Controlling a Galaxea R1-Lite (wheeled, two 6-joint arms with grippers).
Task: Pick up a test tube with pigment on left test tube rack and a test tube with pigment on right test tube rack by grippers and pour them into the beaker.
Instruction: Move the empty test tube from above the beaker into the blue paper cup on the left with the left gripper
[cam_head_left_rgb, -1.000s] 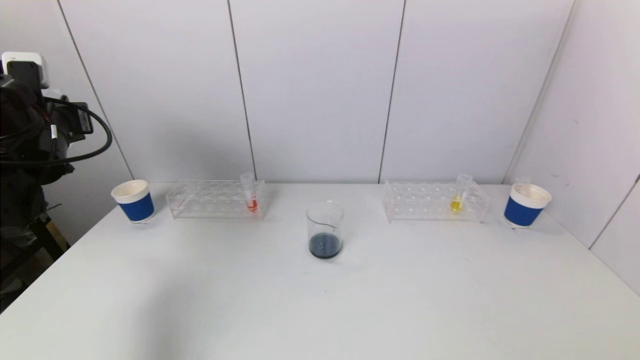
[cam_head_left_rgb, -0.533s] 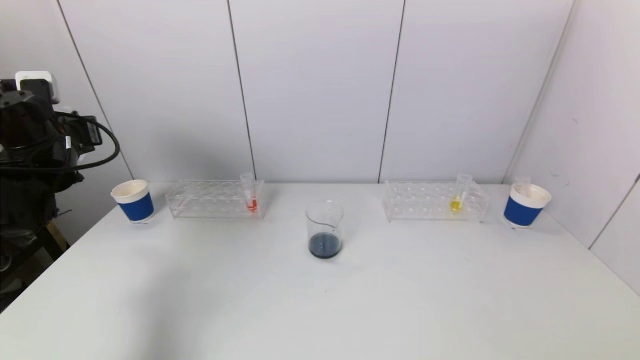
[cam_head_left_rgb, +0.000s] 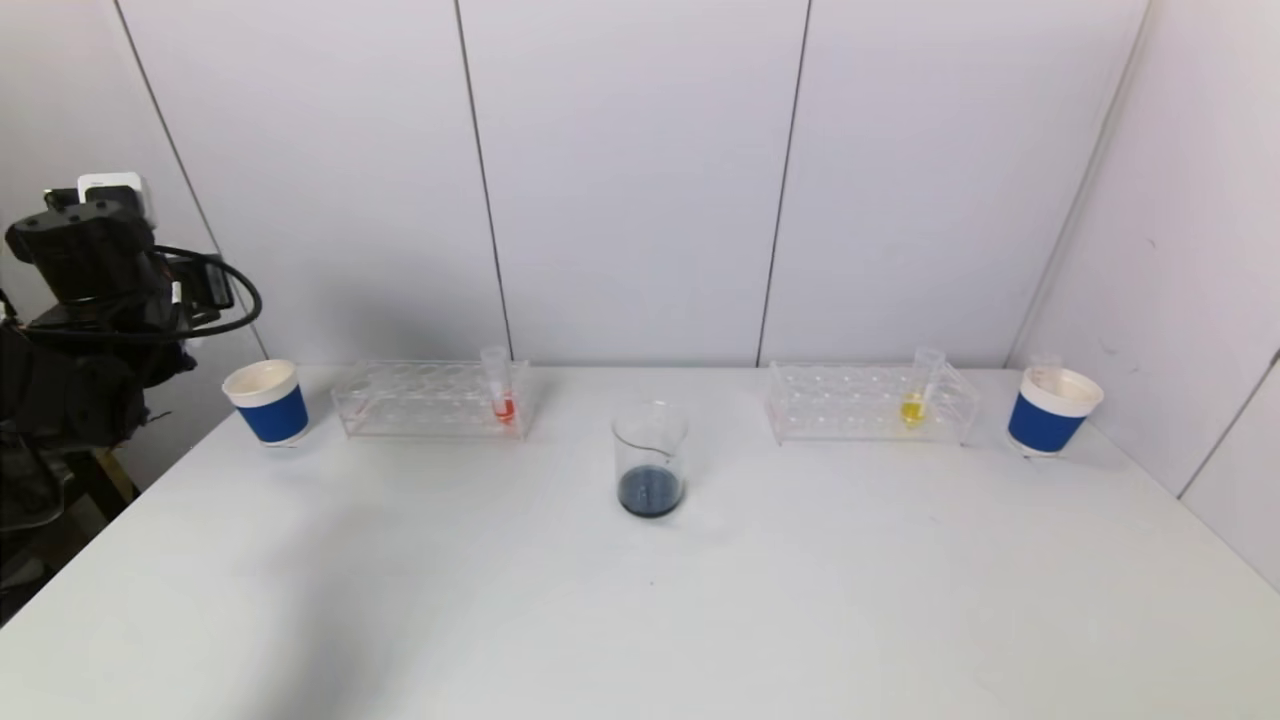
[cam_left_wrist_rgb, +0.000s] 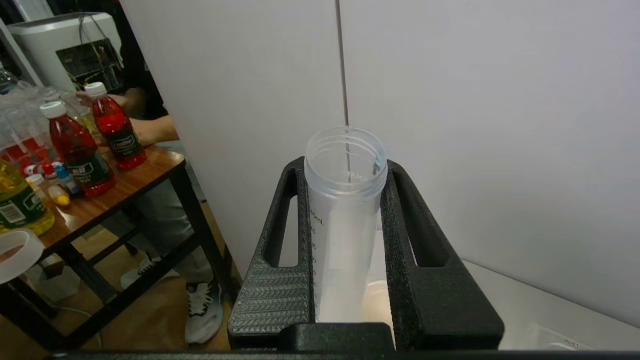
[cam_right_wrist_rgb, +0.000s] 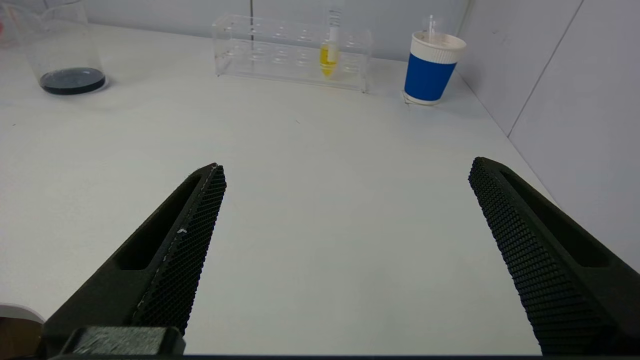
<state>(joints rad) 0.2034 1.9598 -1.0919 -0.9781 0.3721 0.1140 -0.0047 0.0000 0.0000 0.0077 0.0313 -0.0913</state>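
The white table (cam_head_left_rgb: 700, 620) has a broad bare stretch across its near half, while everything on it stands in a row close to the back wall. The glass beaker (cam_head_left_rgb: 650, 458) stands upright in the middle of that row with dark liquid at its bottom, well apart from both racks. The left test tube rack (cam_head_left_rgb: 430, 399) lies lengthwise along the wall and carries a test tube with red pigment (cam_head_left_rgb: 499, 386) upright at its end nearest the beaker; a blue paper cup (cam_head_left_rgb: 267, 401) stands just beyond the rack's other end, near the table's left edge. The right test tube rack (cam_head_left_rgb: 868, 403) lies the same way and holds a test tube with yellow pigment (cam_head_left_rgb: 920, 388), leaning slightly, towards its outer end; another blue paper cup (cam_head_left_rgb: 1049, 409) stands by the right wall. The left gripper (cam_left_wrist_rgb: 345, 165) is raised off the table's left edge, beside the left cup, its fingers (cam_left_wrist_rgb: 285, 240) pressed onto an empty clear tube (cam_left_wrist_rgb: 345, 210) whose open mouth points up, its long axis running upright across the fingers. The right gripper (cam_right_wrist_rgb: 345, 175) is held level well above the bare near-right part of the table, fingers spread wide and holding nothing.
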